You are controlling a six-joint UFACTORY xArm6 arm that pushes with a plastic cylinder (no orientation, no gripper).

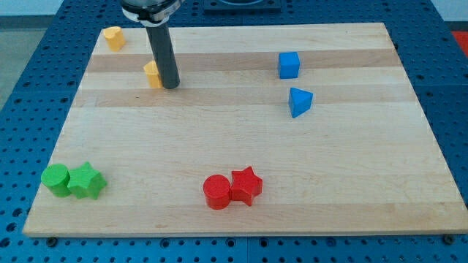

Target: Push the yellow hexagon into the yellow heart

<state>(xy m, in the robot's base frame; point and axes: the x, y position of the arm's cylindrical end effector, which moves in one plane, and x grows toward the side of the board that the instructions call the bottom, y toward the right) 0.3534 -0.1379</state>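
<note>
**Ana:** Blocks are sitting in pairs on the wooden board [241,146], which is lying on a blue pegboard table [29,66]. Where is my tip standing?

**Ben:** My tip [170,86] is resting at the far left of the board, touching the right side of a yellow block [152,74]. The rod is hiding part of that block, but it looks like the hexagon.

**Ana:** And the other yellow one?

**Ben:** The second yellow block [112,37] is sitting at the far left corner, further away and to the left of the first, apart from it. Its shape looks like the heart.

**Ana:** Is anything gripping?

**Ben:** The arm is carrying only a rod, so nothing is opening or closing.

**Ana:** The rest?

**Ben:** A blue cube [289,65] is sitting far right, with a blue triangular block [299,101] just nearer. A red cylinder [216,192] is touching a red star [246,185] at the near middle. A green cylinder [55,179] is touching a green star [86,181] at the near left.
</note>
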